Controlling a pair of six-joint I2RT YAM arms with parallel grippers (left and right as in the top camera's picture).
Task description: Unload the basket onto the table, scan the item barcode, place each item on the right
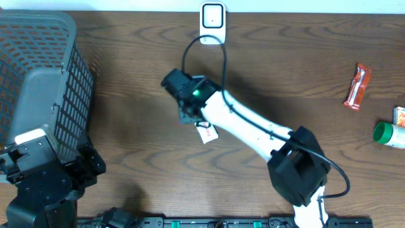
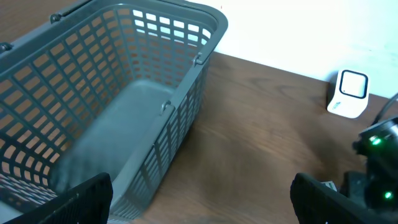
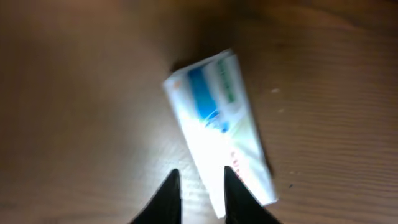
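My right pincer (image 3: 202, 193) is narrow. The packet (image 3: 217, 124) lies just past it, with its near end on the table below the tips. It is not pinched. The packet lies near the middle of the brown wood worktop (image 1: 126, 133), well apart from the white scanner (image 1: 212, 22) at the far edge. It is long, flat and shiny white, with blue and green print and small red marks. The words are too blurry to read. My left pincer (image 2: 199, 202) is wide, near the grey grid basket (image 2: 155, 74).
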